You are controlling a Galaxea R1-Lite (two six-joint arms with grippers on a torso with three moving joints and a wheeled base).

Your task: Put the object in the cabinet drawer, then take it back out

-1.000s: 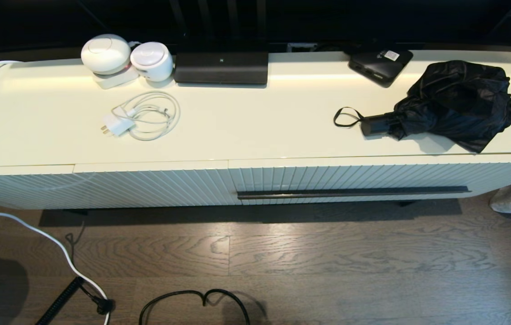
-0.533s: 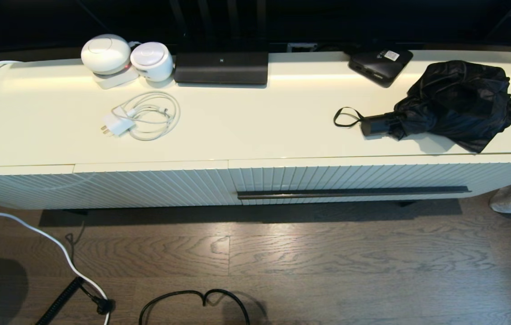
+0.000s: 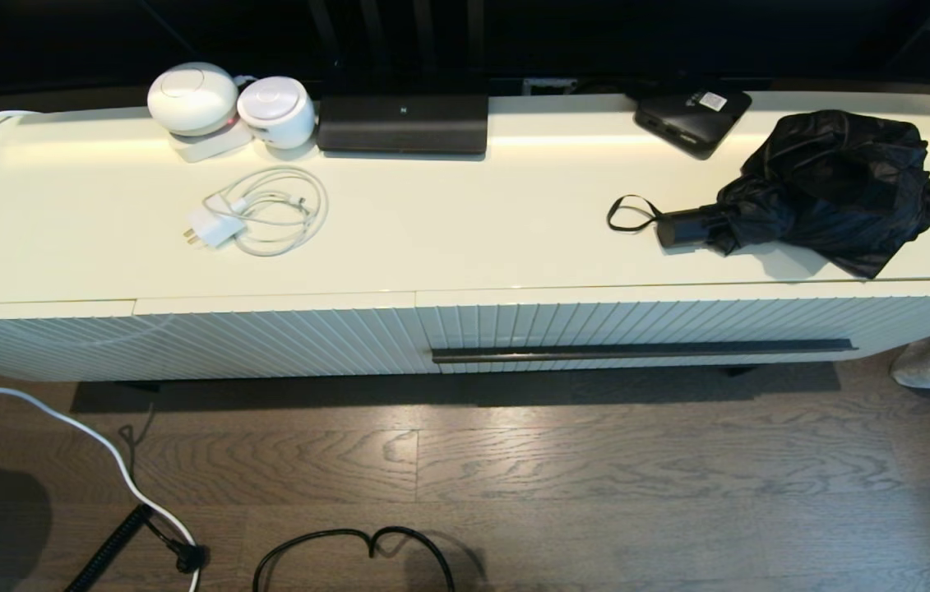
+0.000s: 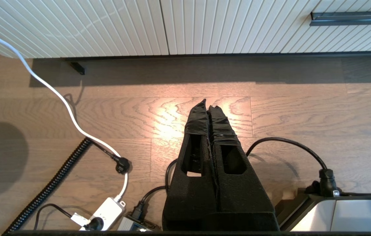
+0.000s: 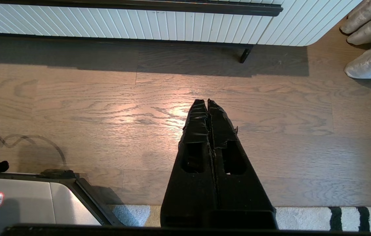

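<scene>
Umbrella (image 3: 830,189) lies on the worktop (image 3: 448,230) at the right end, handle pointing left, just in front of a black box (image 3: 692,117). Drawer (image 3: 678,325) below it is closed. Left tool (image 4: 207,105) and right tool (image 5: 207,104) both hang low over the floor, fingers pressed together, holding nothing.

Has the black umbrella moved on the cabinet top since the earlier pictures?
No. The umbrella lies in the same spot beside the flat black box.
</scene>
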